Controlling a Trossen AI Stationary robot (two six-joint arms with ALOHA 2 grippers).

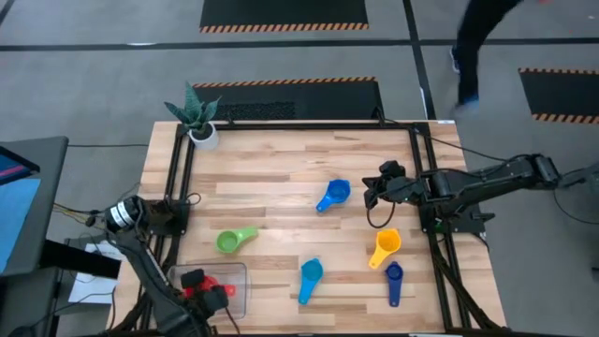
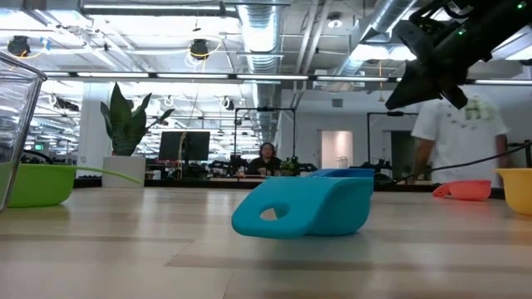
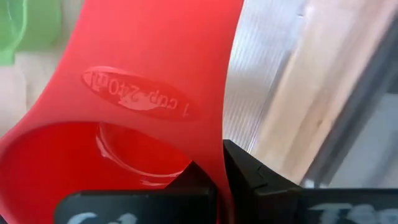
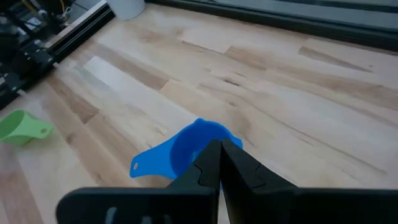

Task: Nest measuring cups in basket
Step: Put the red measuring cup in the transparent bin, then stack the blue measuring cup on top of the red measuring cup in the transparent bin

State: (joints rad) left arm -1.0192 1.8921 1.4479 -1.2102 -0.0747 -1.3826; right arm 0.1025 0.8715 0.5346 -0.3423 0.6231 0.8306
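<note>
The red measuring cup (image 1: 198,280) hangs in my left gripper (image 1: 217,292), over the clear basket (image 1: 234,273) at the table's near left corner. My right gripper (image 1: 372,192) hovers shut and empty just right of the medium blue cup (image 1: 332,195), which lies on the table (image 1: 281,159). The green cup (image 1: 234,241), light blue cup (image 1: 310,276), yellow cup (image 1: 385,246) and dark blue cup (image 1: 394,281) also lie apart on the wood. In the low view the light blue cup (image 2: 307,212) lies on its side. My left gripper pinches the red cup's bowl wall (image 3: 219,140) at its rim, beside the root of the handle, with one finger (image 3: 199,180) inside the bowl and one (image 3: 252,177) outside. The fingers point down from above. Whether the cup touches the basket's floor I cannot tell.
A white plant pot (image 1: 201,131) stands at the far left corner. Dark frame rails (image 1: 182,178) run along the left and right sides of the table. A person (image 1: 477,47) walks past beyond the far right corner.
</note>
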